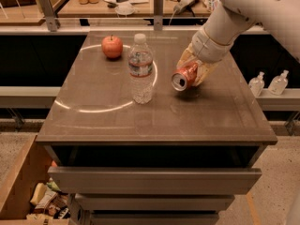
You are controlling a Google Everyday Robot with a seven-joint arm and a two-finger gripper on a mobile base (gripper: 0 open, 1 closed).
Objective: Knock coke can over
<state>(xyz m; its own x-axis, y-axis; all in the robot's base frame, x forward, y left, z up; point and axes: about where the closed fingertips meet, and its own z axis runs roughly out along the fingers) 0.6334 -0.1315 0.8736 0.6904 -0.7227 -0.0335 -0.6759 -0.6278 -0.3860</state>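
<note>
The coke can (pixel 183 77), orange-red with a silver top, is tipped far over on the brown table (pixel 112 121), its top facing the camera and to the left. My gripper (pixel 194 69) is right behind and over the can, touching or holding it, at the table's right centre. The white arm comes in from the upper right.
A clear water bottle (pixel 141 69) stands upright left of the can. A red apple (pixel 112 46) sits at the table's back left. Two small spray bottles (pixel 269 82) stand on a ledge to the right. Drawers hang open below the table front.
</note>
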